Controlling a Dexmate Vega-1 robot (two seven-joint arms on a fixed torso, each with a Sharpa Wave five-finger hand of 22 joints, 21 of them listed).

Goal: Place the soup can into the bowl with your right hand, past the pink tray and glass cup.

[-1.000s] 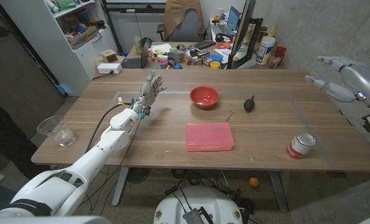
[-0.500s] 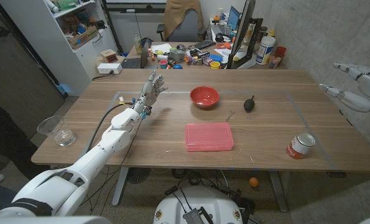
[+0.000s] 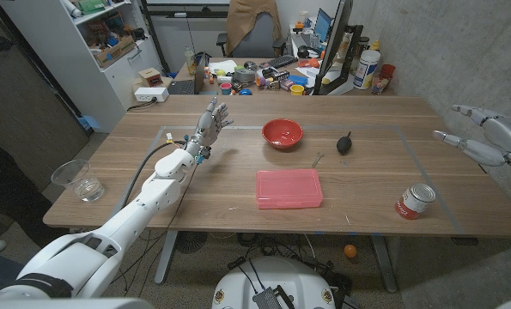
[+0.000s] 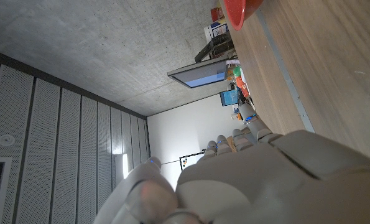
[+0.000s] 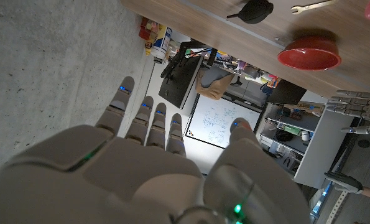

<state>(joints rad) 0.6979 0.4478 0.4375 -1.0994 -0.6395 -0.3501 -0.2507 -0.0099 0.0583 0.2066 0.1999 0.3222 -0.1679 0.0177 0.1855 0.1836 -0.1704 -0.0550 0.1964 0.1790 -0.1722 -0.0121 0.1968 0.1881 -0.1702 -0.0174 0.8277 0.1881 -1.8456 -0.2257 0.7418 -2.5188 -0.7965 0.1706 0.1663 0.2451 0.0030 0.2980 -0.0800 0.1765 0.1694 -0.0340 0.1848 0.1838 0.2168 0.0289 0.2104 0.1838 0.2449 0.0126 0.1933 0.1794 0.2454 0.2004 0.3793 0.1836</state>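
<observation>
Sitting at the table's far left edge: a glass cup, well away from everything else. Standing upright over the wood left of centre: the left hand, fingers apart, holding nothing. Waiting at the far middle: the red bowl, with the pink tray nearer, between it and the front edge. Standing upright near the right front corner: the soup can, untouched. Hovering off the right edge, fingers spread and empty: the right hand. Probably best: coming down over the can from the side, wrapping its round body crosswise, guarding against tipping, then carrying high over the tray toward the bowl.
</observation>
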